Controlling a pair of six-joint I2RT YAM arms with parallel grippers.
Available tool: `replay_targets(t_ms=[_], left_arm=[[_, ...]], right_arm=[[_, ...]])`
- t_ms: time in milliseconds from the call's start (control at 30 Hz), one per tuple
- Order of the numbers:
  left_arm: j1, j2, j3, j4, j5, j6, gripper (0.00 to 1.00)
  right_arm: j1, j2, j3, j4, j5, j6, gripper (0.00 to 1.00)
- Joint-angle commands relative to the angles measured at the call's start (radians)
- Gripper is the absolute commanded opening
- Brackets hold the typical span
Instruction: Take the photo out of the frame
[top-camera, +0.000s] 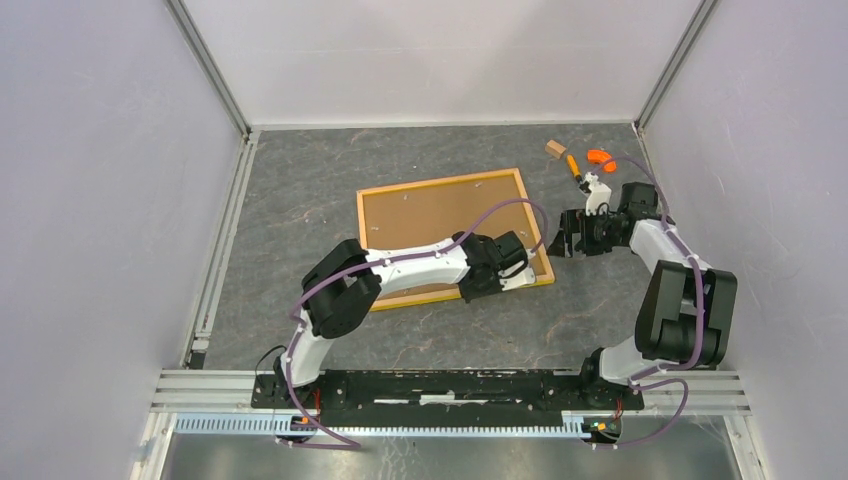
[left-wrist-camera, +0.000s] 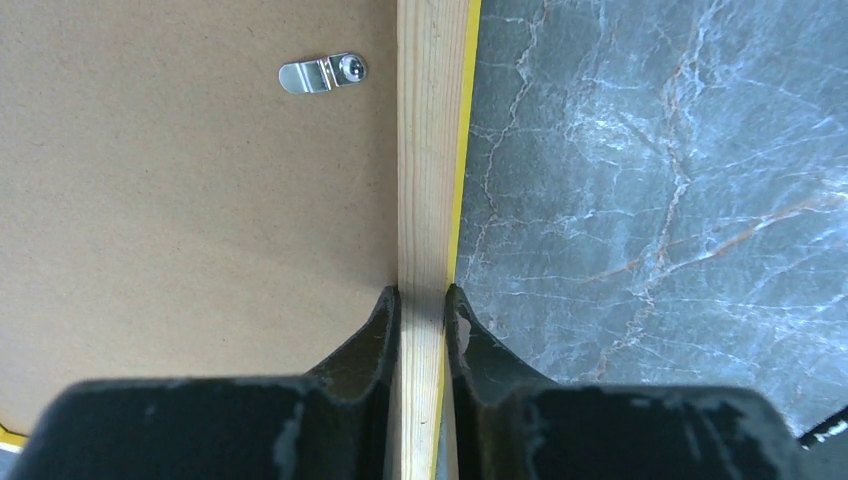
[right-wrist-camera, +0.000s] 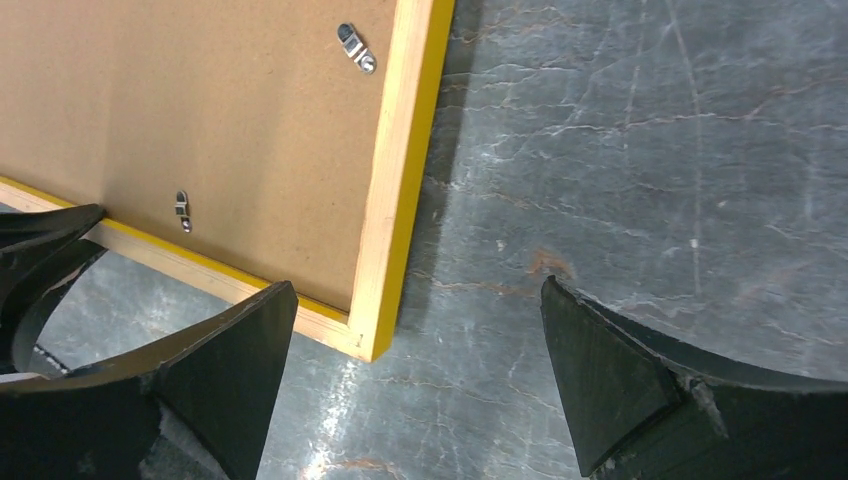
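My left gripper (left-wrist-camera: 422, 296) is pinched tight on the pale wood rail of the frame (left-wrist-camera: 428, 150), which runs 6 to 12 o'clock through the jaws. Matte fibreboard backing (left-wrist-camera: 180, 220) sits at 9, a shiny metal clip (left-wrist-camera: 322, 73) at 11 and the marbled table (left-wrist-camera: 650, 200) at 3. The right gripper (right-wrist-camera: 415, 295) gapes wide, with the frame's corner just at its 7. Can't see the photo, so I reckon it's face down under that backing.

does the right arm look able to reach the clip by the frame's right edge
Probably yes: the right claw hangs open beside the frame, the clip lies bare, and the left claw grips another edge.
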Motion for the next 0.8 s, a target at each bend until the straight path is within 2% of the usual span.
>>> replay_targets(t_ms=[0,167,367,600,767], left_arm=[[0.006,-0.086,0.079,-0.045,0.036,-0.065,0.05],[0.01,-0.133,0.068,-0.058,0.081,-0.054,0.02],[0.017,-0.178,0.036,-0.036,0.065,-0.038,0.02],[0.017,-0.233,-0.015,0.047,0.069,-0.019,0.02],[0.017,-0.264,-0.053,0.094,0.091,-0.007,0.02]], right_arm=[[-0.009,0.03,0.001,-0.017,-0.104,0.018,0.98],[-0.051,0.072,-0.068,0.036,-0.252,0.106,0.98],[-0.052,0.102,-0.129,0.116,-0.348,0.232,0.98],[-0.052,0.097,-0.283,0.355,-0.481,0.489,0.96],[-0.053,0.098,-0.392,0.598,-0.557,0.721,0.89]])
